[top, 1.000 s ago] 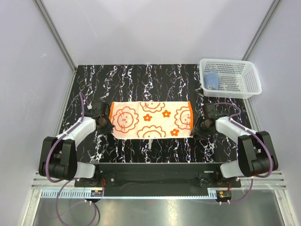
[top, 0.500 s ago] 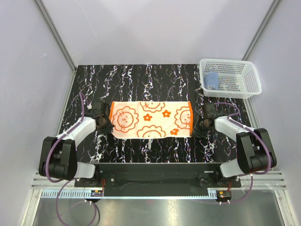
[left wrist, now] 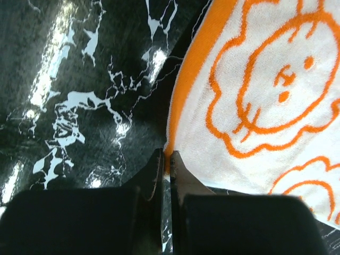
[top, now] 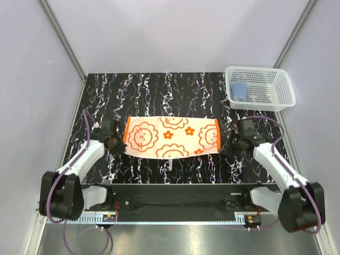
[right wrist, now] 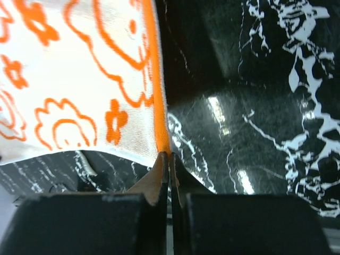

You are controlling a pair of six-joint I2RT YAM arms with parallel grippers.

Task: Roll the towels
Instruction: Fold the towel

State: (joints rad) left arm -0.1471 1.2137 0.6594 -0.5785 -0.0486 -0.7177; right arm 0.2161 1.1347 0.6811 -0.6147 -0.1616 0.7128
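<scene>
**Corners of the orange towel (top: 171, 137) pinched; roll not yet begun**

At the left, the left end effector (top: 113, 141) is seen fully closed. The towel's near-left corner is nipped between its fingertips (left wrist: 179, 172) (only the orange hem seems to be caught, going by the wrist view). The orange towel is spread across the middle of the desk (top: 159, 87), its long side running left to right, and its near edge appears to be lifted slightly off the marble. At the right, the right end effector (top: 232, 143) is likewise closed tight, and the near-right corner is held by its very border. Further right, at the far corner, the light blue towel (top: 239, 90) lies in the white basket (top: 286, 91), well apart from both arms.

The hold on each side is judged slim. If the corners are drawn up or over unevenly, the hem could be pulled out of one pinch and the cloth dropped askew. If the two arms are not moved in step, a slanted, cone-shaped roll would be expected. If the cloth is stretched too taut between them, a slip is likely. If it is left too slack, the middle would sag and the first turn would be folded rather than rolled.
</scene>
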